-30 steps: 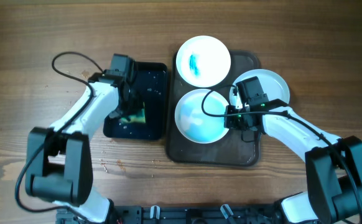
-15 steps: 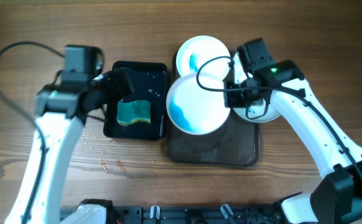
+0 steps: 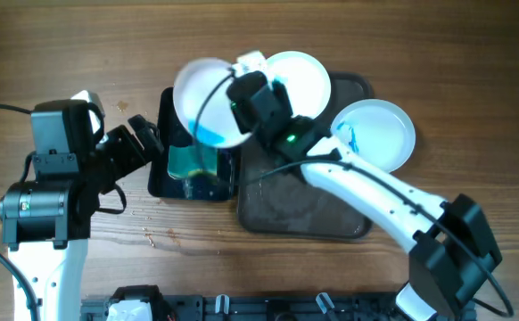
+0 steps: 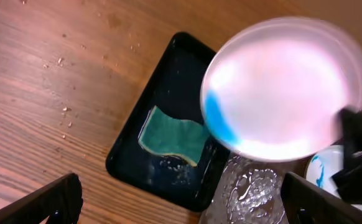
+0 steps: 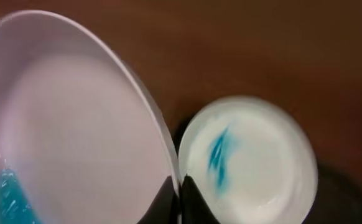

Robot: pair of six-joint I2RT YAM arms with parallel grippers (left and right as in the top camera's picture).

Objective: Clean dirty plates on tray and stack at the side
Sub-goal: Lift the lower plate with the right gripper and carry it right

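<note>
— How many plates do you count?

— Three. The right gripper point(image 5: 178, 188) is clamped on the rim of one, the held plate point(image 3: 204, 102), which hangs tilted out to that gripper's left. It has a blue smear at its lower edge.

— And the other two?

— The second plate point(image 3: 302, 82) sits just behind the right gripper, at the far end of the brown tray point(image 3: 304, 214). The third plate point(image 3: 377, 134) is well off to the gripper's right and overhangs the tray's corner. Both show blue streaks.

— What is under the held plate?

— One black tray point(image 3: 157, 183) with one green sponge point(image 4: 171, 134) lying flat in it, below the plate's smeared edge. That makes two trays, side by side on the wooden table point(image 3: 438, 53).

— The left gripper point(image 3: 144, 138)?

— Its fingers point(image 4: 50, 205) are spread wide with nothing between them. It is raised, with the black tray and sponge just ahead of its fingertips.
</note>
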